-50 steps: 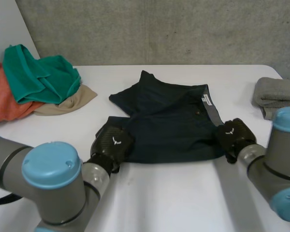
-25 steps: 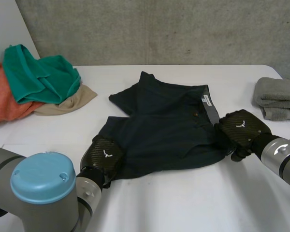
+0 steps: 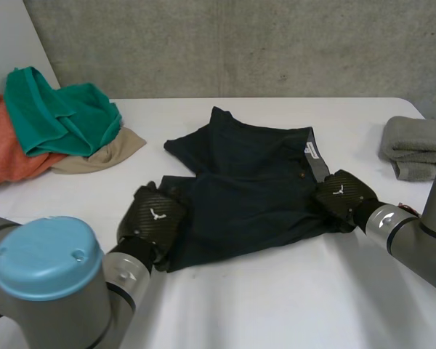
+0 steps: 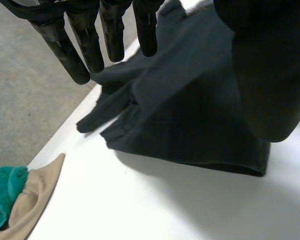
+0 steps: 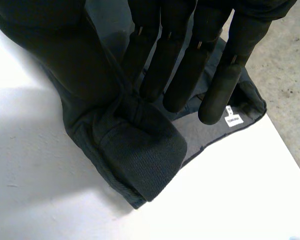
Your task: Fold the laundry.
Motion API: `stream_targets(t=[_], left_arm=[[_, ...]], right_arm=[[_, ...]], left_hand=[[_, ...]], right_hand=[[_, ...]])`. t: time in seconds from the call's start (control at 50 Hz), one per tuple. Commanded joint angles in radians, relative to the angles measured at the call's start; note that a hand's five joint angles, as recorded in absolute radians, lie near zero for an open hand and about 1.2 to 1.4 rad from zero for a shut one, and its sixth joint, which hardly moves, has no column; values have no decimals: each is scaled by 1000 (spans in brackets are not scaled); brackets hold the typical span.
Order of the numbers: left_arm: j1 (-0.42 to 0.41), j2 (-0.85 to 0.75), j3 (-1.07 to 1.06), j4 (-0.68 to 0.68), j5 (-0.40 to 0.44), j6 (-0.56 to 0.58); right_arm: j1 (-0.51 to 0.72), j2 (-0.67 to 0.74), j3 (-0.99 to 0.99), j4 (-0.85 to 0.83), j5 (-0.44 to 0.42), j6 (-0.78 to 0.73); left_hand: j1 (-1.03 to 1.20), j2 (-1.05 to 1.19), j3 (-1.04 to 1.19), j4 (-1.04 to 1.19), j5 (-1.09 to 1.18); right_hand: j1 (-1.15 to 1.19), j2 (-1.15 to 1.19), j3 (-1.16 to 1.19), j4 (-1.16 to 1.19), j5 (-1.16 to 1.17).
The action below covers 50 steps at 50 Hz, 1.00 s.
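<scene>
- I see a white table [image 3: 276, 305] with a grey concrete wall [image 3: 276, 43] behind it.
- At the upper left of the head view, a green cloth [image 3: 58, 109] is heaped on an orange cloth [image 3: 3, 153], with a beige cloth [image 3: 112, 154] poking out beside them.
- A grey towel [image 3: 414, 142] lies folded at the right edge, well apart from the rest.
- The dark shorts [image 3: 254, 182] lie in the middle of the table, with the waistband and its white label [image 3: 310, 149] towards the right.
- Since half a second ago, the left hand [image 3: 152, 216] has risen a little, at the near-left corner of the shorts.
- Over the same time the right hand [image 3: 339, 195] has slid inward to the left, and the lower right corner of the shorts is now bunched up.
- In the left wrist view I see the left hand's fingers [image 4: 65, 50] straight and spread away from the thumb. They hang over the near-left corner of the shorts and grip nothing.
- In the right wrist view, the right hand's fingers [image 5: 182, 75] are nearly straight and close against the thumb, with a rolled fold of the shorts' corner pinched between them, just beside the label.
</scene>
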Motion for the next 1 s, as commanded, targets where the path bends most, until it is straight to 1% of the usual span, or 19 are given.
stream_targets(t=[0.02,0.06,0.16,0.28,0.42,0.54,0.58,0.62,0.68,0.74,0.78,0.84,0.86,0.9,0.92,0.94,0.98,1.0], left_arm=[[44,80,-22,-29,1,-117],[49,75,-16,-61,4,-143],[50,22,10,-132,18,-178],[38,-63,70,-184,67,-201],[21,-172,162,-184,68,-191],[15,-258,238,-169,62,-140],[15,-279,258,-164,59,-114],[15,-285,265,-163,55,-96],[12,-270,265,-166,18,-67],[-2,-215,239,-177,-40,-50],[-18,-152,196,-195,-63,-34],[-35,-72,148,-224,-59,-7],[-46,-25,119,-258,-48,21],[-58,17,93,-305,-34,47],[-71,47,75,-365,-19,74],[-77,55,70,-399,-11,84],[-85,61,65,-471,-2,96],[-89,60,68,-532,5,105]], right_arm=[[-9,-56,52,-26,-23,65],[-9,-90,78,-37,-25,89],[-4,-137,112,-48,-22,137],[0,-168,129,-43,3,172],[-6,-190,131,-22,28,183],[-18,-199,129,5,32,186],[-23,-200,128,11,34,192],[-26,-200,128,15,35,197],[-27,-210,129,37,47,197],[-29,-239,128,86,55,192],[-33,-266,123,153,54,179],[-41,-302,117,253,48,133],[-44,-318,111,341,37,75],[-47,-329,109,429,28,10],[-50,-332,108,480,22,-30],[-59,-332,108,589,14,-118],[-72,-328,108,694,17,-220],[-78,-319,105,784,18,-317]], left_hand=[[20,20,18,24,32],[120,120,117,124,131],[238,237,235,242,249],[276,276,274,280,287],[338,338,335,342,349],[473,472,470,477,484],[718,718,716,722,729],[1099,1099,1097,1103,1110],[1101,1101,1098,1105,1112],[1101,1101,1098,1105,1112],[1101,1101,1098,1105,1112],[1101,1101,1098,1105,1112],[1101,1101,1098,1105,1112],[1101,1101,1098,1105,1112],[1101,1101,1098,1105,1112],[1101,1101,1098,1105,1112],[1101,1101,1098,1105,1112],[1101,1101,1098,1105,1112]], right_hand=[[353,218,215,208,238],[353,218,215,208,238],[353,218,215,208,238],[353,218,215,208,238],[353,218,215,208,238],[353,218,215,208,238],[353,218,215,208,238],[353,218,215,208,238],[353,218,215,208,238],[353,218,215,208,238],[353,218,215,208,238],[353,218,215,208,238],[353,218,215,208,238],[353,218,215,208,238],[353,218,215,208,238],[353,218,215,208,238],[353,218,215,208,238],[353,218,215,208,238]])
